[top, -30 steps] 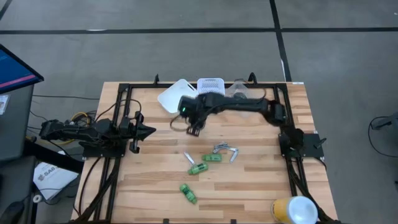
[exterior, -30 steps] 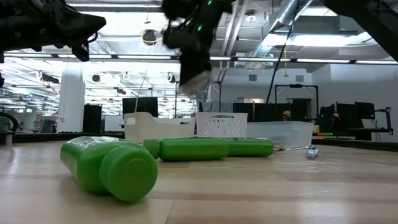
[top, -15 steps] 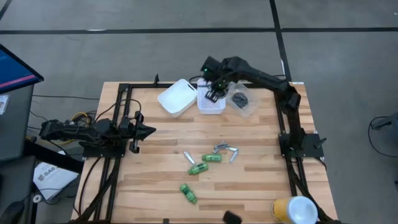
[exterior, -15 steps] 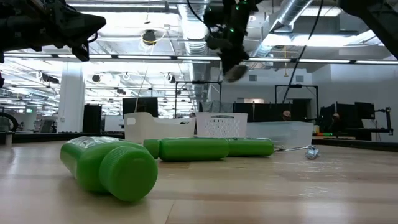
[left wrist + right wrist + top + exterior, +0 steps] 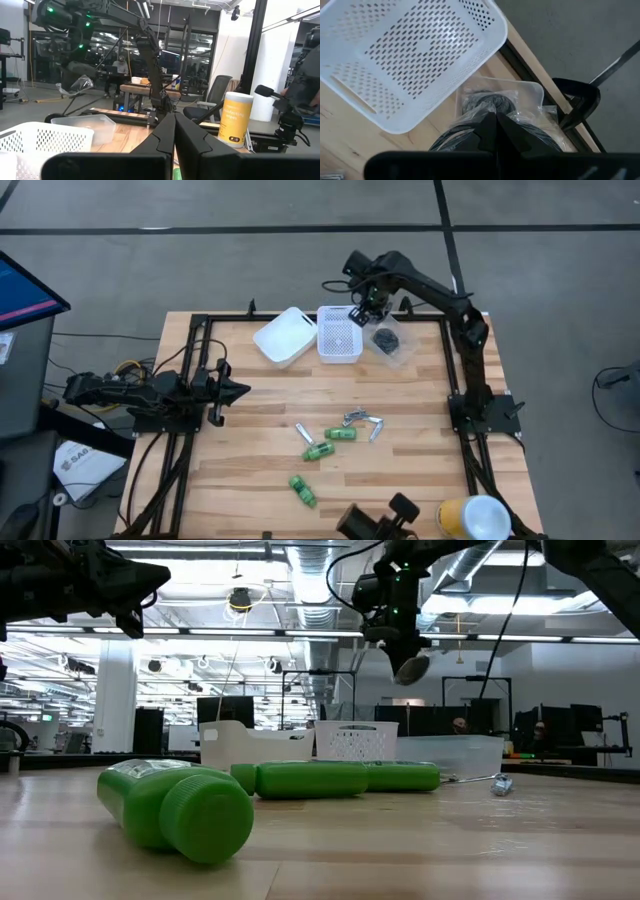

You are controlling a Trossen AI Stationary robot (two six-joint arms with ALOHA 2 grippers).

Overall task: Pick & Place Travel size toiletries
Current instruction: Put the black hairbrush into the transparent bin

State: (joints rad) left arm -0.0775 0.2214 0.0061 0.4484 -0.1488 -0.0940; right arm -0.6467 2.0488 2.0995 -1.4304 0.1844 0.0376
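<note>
My right gripper (image 5: 368,305) hangs high over the table's far edge, between the white perforated basket (image 5: 338,332) and the clear tub (image 5: 388,342). It is shut on a flat round coil of black cable in a clear wrapper (image 5: 410,667). Another coil of black cable (image 5: 485,102) lies in the tub. Three green bottles (image 5: 340,434) (image 5: 318,451) (image 5: 303,490) and silvery tubes (image 5: 362,420) (image 5: 303,433) lie on their sides mid-table. My left gripper (image 5: 215,390) waits, shut, at the table's left. My right gripper pinches the wrapped black coil (image 5: 455,136) between its two fingers, coming from above and pointing down. The coil hangs tilted just below the fingertips (image 5: 403,648), lifted well clear of the table. The fingers themselves hide which part of it they are on.
A white bin (image 5: 283,335) lies tipped left of the basket. A yellow-and-white canister (image 5: 475,518) stands at the near right corner, with a dark object (image 5: 375,525) beside it at the near edge. The black frame rails (image 5: 200,330) run along the table's sides.
My right gripper has swung from the middle of the table up and toward the far edge, past the basket, carrying the wrapped coil, and now stands by the tub. A dark object has come into view at the near edge.
</note>
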